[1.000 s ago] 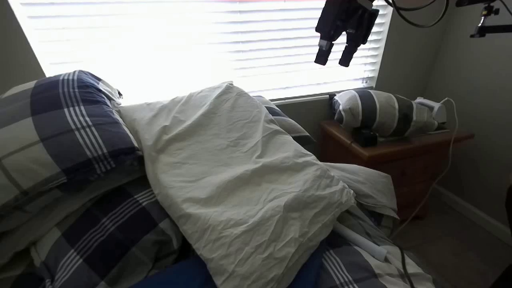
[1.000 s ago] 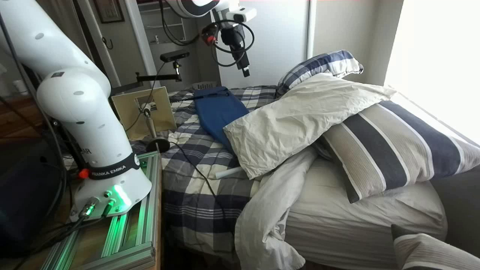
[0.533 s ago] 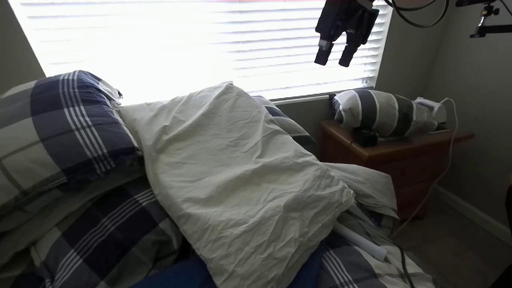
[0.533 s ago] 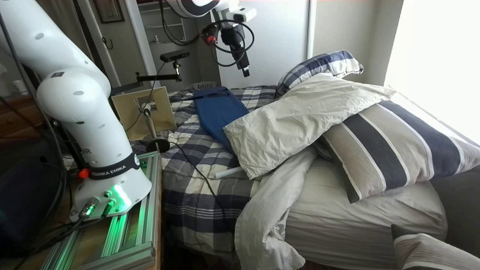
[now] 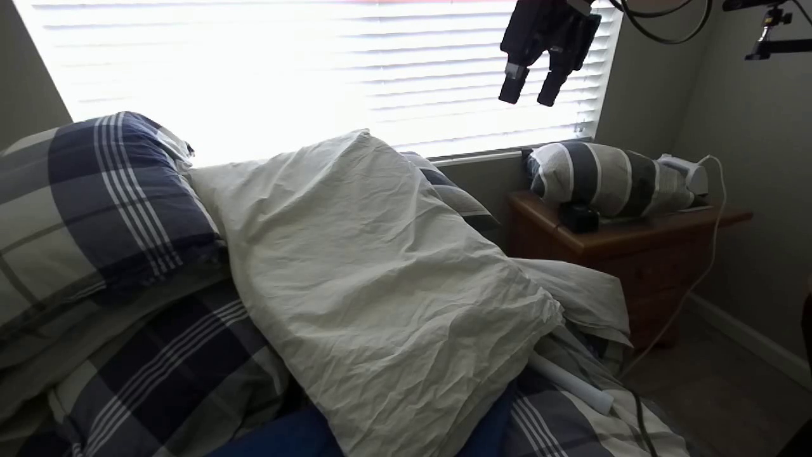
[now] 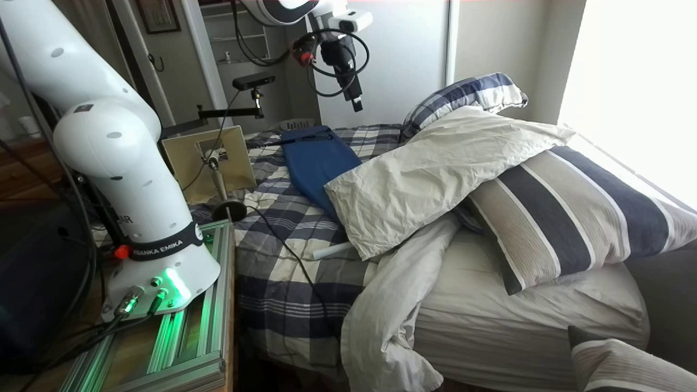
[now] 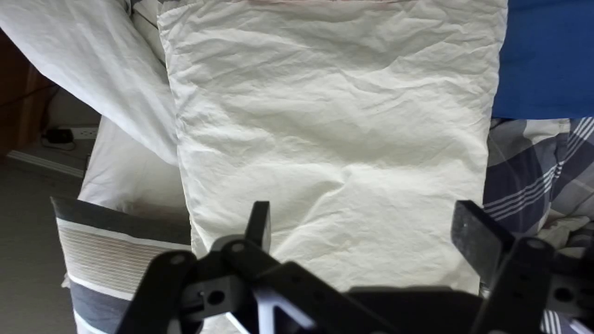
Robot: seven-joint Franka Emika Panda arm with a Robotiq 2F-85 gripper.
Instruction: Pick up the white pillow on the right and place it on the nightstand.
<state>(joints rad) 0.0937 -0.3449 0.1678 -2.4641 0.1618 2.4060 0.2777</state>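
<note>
While white pillow (image 5: 374, 273) lies on bed (image 6: 523, 321), pick not yet done, est. 0% | gripper (image 5: 530, 94) above it, well apart, jaws wide, nothing held | nightstand (image 5: 653, 254) w/ striped pillow (image 5: 612, 178) on top | to do, prob. all 4 steps: grasp, lift, carry, place

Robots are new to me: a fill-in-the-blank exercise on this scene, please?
The black two-fingered end effector is ____, not shut.
The rectangular off-white fabric pillow partly covers a long flat object coloured ____.
On the boxy brown wooden nightstand lies a rounded grey-and-white fabric pillow with a ____ pattern.
Missing words: open; blue; striped.
</note>
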